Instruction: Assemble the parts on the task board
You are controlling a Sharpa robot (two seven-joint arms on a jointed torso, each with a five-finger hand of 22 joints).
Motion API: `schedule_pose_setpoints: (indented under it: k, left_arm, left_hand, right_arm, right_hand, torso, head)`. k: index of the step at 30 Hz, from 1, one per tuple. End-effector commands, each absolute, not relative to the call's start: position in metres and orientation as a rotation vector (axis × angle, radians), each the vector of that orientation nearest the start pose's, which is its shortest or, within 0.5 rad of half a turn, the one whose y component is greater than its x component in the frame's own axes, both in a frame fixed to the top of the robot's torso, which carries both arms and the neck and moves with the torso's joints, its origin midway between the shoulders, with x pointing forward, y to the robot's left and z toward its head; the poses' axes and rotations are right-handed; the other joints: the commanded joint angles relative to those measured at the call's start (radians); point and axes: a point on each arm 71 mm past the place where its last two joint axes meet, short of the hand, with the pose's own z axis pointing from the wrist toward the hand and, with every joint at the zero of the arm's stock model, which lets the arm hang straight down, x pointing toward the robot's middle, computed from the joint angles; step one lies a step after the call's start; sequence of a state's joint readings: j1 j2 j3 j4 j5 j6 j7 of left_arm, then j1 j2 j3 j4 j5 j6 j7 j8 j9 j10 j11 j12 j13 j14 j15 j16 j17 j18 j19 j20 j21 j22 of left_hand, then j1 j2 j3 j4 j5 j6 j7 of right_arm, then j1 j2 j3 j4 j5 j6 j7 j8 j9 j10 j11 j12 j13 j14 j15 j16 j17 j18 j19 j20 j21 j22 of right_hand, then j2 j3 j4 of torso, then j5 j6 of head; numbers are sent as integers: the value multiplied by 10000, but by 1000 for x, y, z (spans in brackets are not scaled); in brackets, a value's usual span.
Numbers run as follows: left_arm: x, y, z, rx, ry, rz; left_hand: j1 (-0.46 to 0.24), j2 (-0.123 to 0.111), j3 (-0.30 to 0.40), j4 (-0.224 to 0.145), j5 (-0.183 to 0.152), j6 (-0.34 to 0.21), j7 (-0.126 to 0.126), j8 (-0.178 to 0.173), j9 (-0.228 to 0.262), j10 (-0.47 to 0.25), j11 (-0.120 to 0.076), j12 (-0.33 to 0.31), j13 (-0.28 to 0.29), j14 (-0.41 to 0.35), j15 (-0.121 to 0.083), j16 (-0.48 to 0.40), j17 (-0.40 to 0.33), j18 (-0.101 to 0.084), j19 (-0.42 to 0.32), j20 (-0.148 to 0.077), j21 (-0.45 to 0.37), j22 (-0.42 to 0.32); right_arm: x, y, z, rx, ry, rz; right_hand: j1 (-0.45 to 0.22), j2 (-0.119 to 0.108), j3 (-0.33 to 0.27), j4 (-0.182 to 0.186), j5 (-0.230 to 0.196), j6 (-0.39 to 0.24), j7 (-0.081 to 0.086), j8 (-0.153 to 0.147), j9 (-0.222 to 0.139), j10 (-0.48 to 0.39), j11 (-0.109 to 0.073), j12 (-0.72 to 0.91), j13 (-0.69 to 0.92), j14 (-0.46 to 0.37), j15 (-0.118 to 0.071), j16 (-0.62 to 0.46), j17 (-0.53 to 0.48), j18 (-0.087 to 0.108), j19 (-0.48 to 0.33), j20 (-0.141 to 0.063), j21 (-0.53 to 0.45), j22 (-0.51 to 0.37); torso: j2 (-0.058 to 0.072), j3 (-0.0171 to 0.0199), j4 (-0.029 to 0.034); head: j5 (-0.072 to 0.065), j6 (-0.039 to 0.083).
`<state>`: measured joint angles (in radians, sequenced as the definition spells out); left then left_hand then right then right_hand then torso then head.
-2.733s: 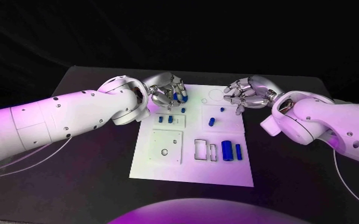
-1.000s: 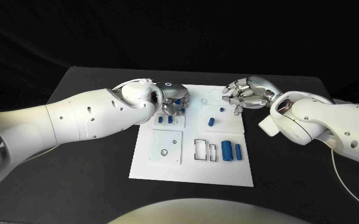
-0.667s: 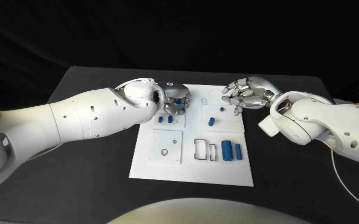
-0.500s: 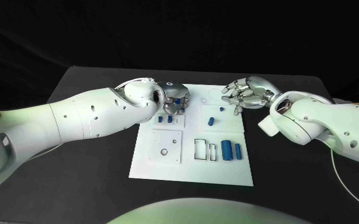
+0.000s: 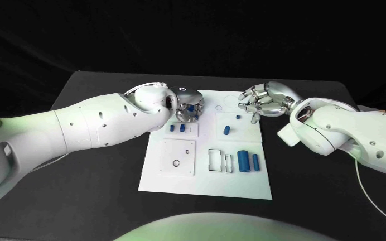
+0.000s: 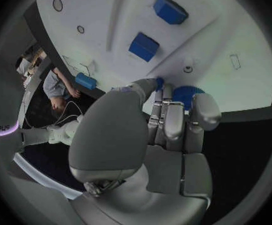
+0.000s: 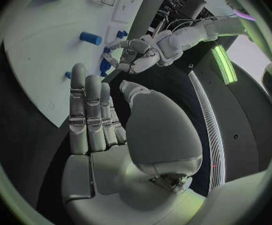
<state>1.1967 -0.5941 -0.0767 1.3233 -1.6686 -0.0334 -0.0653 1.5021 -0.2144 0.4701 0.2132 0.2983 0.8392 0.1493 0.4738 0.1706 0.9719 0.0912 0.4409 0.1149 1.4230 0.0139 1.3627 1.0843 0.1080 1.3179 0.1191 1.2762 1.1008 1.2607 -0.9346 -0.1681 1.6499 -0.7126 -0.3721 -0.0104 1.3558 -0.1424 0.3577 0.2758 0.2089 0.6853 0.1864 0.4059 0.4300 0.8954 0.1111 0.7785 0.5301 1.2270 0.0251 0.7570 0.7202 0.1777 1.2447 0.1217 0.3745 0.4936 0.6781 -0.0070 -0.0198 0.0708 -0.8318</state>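
The white flat task board (image 5: 205, 181) lies in the middle of the black table (image 5: 96, 196). The left hand (image 5: 189, 107) is at the far left part of the board. Its fingers pinch a small round blue part (image 6: 184, 94), right above the board. Two small blue block parts (image 5: 178, 128) sit just beside it. The right hand (image 5: 263, 102) waits at the far right edge of the board, with its fingers apart and nothing in it. Two blue tube-shaped parts (image 5: 249, 162) lie nearer the front, next to an open rectangular slot (image 5: 215, 160). I think the job is only partly done. Many parts are still loose, and some holes are not filled yet.
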Motion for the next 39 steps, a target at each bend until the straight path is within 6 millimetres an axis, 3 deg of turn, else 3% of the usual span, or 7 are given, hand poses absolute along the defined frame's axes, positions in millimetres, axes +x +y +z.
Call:
schedule_pose_setpoints:
  k: [1,10,27,39]
  left_arm:
    - [501,122,-230,5687,18846,-5530]
    - [501,119,-228,5643,18429,-5812]
    - [497,123,-219,5048,17914,-6442]
    - [493,155,-195,3756,17786,-7010]
  left_hand:
    - [151,29,122,-70,-69,195,-20,-34,28,253,-67,44,34,116,-46,82,44,-94,133,-26,140,162]
    - [199,186,430,-481,-110,950,-194,79,278,1085,-311,-30,101,327,-269,185,201,-222,473,-230,610,813]
    - [68,153,567,-615,-133,1025,-183,-41,361,1275,-298,-313,85,358,-270,173,156,-242,519,-256,689,915]
    - [-247,77,529,-530,-142,1023,-175,-159,420,1314,-265,-542,74,360,-239,154,99,-245,517,-233,706,936]
  right_arm:
    - [454,-215,-199,5059,18385,10170]
    - [454,-214,-199,5050,18383,10182]
    - [455,-215,-200,5062,18399,10151]
    - [457,-218,-200,5122,18368,10041]
  right_hand:
    - [40,11,32,-1,64,52,75,26,-14,-71,-24,-37,-14,-16,21,-39,12,45,68,29,-39,-15]
    - [40,11,32,-1,64,52,75,26,-14,-71,-24,-37,-14,-16,21,-39,12,45,68,29,-39,-15]
    - [40,11,32,-1,64,52,75,26,-14,-71,-24,-37,-14,-16,21,-39,12,45,68,29,-39,-15]
    - [25,14,29,9,72,76,71,44,-12,-65,-26,-35,-36,-11,21,-51,23,45,85,30,-61,-39]
  torso:
    - [3,-7,5]
    - [-1,-6,3]
    - [-11,-6,1]
    - [-26,6,24]
  head:
    - [-6,-23]
    - [9,-38]
    - [12,-2]
    - [6,129]
